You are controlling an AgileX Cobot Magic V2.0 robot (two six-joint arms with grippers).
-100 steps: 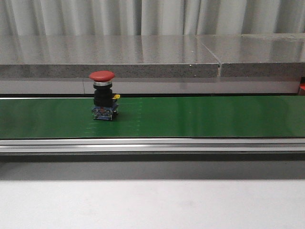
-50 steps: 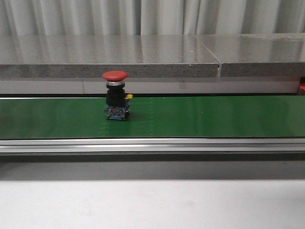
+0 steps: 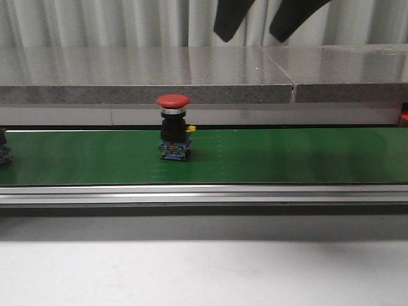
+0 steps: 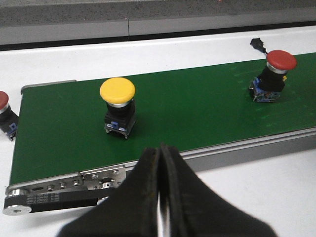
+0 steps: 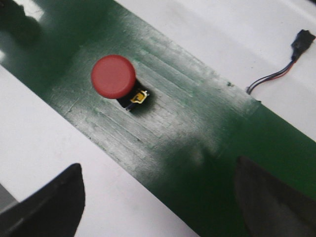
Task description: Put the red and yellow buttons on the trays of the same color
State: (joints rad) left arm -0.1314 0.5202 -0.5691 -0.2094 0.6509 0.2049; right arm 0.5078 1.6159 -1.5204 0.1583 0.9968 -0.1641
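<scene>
Front view: red button (image 3: 173,127) sits below the spread right claw (image 3: 260,22).

All three views share the red button (image 3: 173,101) (image 4: 281,59) (image 5: 113,75): front level, wrists looking down.

You see the right gripper (image 3: 262,22) cut off above, yellow button (image 4: 5,112) half cropped, both trays unseen.

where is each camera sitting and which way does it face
Front view: low, facing forward across the green belt; right end effector tips at top.
Left wrist view: on left arm, looking over its shut end effector at the yellow button.
Right wrist view: above the belt, looking down between open fingers.
All share the red button.
</scene>
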